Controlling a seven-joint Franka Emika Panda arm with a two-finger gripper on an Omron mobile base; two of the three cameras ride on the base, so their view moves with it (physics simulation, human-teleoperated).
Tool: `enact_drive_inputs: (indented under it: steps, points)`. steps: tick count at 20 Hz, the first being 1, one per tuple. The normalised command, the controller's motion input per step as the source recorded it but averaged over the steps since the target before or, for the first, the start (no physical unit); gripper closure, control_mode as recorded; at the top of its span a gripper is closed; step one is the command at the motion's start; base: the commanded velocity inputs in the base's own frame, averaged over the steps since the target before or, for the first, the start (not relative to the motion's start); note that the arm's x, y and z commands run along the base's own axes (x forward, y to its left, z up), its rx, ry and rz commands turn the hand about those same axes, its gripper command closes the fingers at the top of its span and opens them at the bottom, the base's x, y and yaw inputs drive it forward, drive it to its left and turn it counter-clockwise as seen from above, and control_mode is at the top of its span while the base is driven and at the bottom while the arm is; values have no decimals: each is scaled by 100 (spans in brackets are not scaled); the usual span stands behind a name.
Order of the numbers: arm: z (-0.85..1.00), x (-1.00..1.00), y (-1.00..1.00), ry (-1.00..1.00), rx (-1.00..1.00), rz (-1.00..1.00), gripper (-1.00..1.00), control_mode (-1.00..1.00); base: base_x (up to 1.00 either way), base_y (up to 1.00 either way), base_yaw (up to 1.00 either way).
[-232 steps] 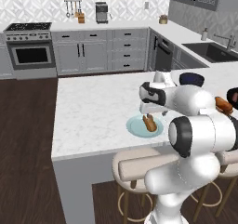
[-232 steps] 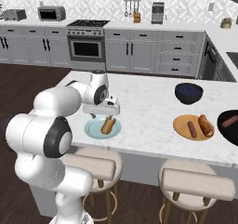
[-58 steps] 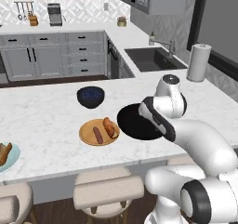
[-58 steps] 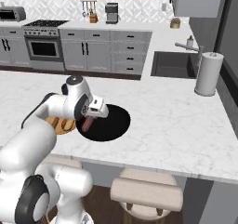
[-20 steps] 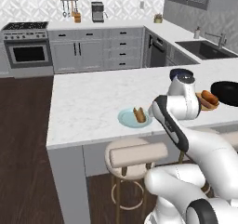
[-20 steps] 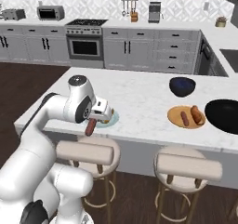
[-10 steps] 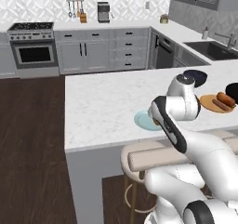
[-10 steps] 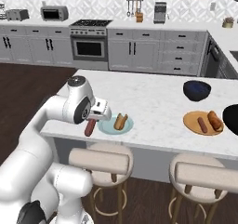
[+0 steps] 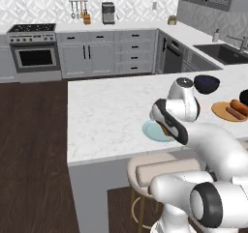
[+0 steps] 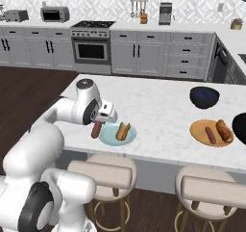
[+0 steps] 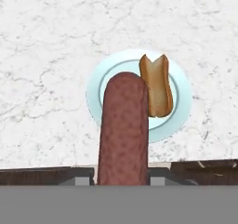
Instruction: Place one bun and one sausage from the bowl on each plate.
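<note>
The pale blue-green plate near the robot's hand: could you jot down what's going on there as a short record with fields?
plate: pale blue-green plate, near the counter's front edge
on it: one bun
held item: sausage, roughly level between the fingers
gripper: gripper shut on the sausage, above the plate's left edge
other plate: orange-brown plate, already holding a bun and a sausage
left to do: set the sausage on the pale plate
</note>
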Motion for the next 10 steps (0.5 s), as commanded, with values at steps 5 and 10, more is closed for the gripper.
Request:
enact_drive_inputs:
  steps: [5, 10]
  points:
    - [-46, 100, 4, 34, 1, 0, 100, -100, 0, 0, 0]
    - [-25, 83, 0, 13, 0, 0, 100, -100, 0, 0, 0]
